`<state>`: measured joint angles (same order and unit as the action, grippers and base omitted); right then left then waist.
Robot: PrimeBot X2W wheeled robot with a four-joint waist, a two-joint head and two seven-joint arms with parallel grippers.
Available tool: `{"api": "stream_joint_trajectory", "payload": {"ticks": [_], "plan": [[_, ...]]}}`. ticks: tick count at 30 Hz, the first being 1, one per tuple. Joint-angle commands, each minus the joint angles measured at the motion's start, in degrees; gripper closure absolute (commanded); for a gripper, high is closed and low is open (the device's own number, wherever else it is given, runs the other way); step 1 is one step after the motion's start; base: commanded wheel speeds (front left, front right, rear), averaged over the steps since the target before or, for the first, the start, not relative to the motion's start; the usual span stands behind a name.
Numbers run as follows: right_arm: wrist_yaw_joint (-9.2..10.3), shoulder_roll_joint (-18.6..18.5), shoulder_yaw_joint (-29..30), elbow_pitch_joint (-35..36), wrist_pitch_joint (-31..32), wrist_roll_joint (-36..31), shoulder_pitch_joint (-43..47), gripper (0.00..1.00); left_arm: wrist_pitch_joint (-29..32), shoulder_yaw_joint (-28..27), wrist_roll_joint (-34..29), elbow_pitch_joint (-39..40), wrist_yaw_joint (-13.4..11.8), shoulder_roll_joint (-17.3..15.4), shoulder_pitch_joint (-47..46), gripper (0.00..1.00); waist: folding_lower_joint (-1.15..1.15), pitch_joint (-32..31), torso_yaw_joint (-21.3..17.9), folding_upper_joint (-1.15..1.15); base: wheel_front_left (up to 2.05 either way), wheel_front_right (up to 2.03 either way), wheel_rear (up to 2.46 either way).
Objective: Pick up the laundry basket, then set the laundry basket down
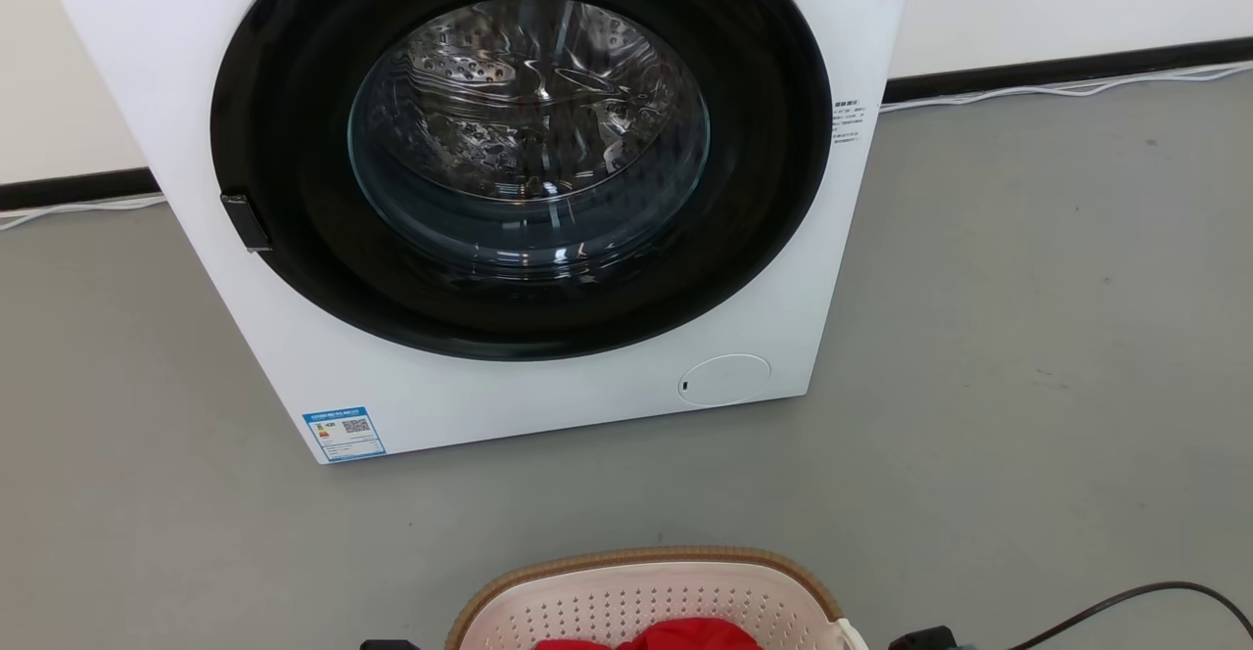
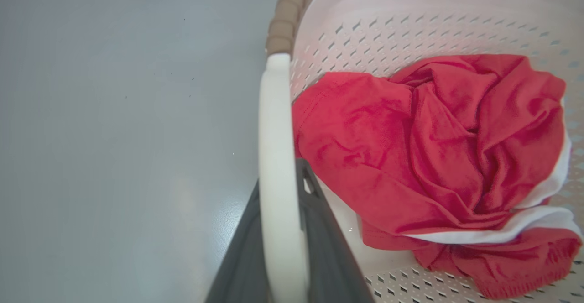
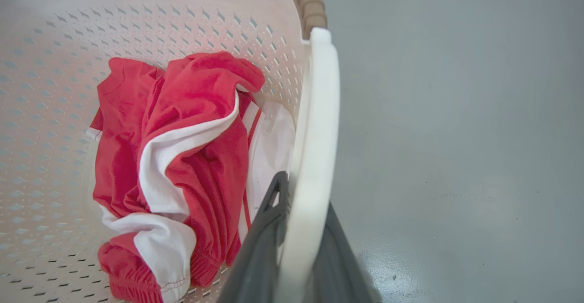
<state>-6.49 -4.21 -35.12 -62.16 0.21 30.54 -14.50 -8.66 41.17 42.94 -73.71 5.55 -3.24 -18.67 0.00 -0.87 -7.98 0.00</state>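
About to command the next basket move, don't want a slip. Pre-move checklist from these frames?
1. Left hand closed around left white loop handle: ok.
2. Right hand closed around right white loop handle: ok.
3. Crumpled red-and-white garment fully inside cream perforated plastic laundry basket, nothing over its brown rim: ok.
4. Grey floor gap between basket and big white front-loading washing machine: ok.
5. Basket bottom on floor or lifted: cannot tell.
6. Thin black cable near right hand, snag-free: cannot tell.
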Motion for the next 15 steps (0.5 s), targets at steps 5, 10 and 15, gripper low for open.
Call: {"api": "stream_joint_trajectory", "payload": {"ticks": [5,10,15], "plan": [[-1.0,1.3,-2.4,0.1,-1.1,0.6,-2.7,1.0,-1.6,-0.4,0.4,1.2,0.8,0.4,-3.2,1.0,0.0,0.2,-0.2,0.0,0.0,0.0,0.0],[-1.0,1.3,-3.1,-0.5,-1.5,1.3,-3.4,1.0,-1.7,0.0,0.7,1.1,0.8,0.4,-3.5,1.0,0.0,0.4,-0.4,0.0,0.0,0.0,0.0],[-1.0,1.3,-3.8,-1.1,-2.0,2.0,-4.0,1.0,-1.8,0.5,1.0,0.9,0.9,0.4,-3.8,1.0,0.0,0.7,-0.5,0.0,0.0,0.0,0.0]]}}
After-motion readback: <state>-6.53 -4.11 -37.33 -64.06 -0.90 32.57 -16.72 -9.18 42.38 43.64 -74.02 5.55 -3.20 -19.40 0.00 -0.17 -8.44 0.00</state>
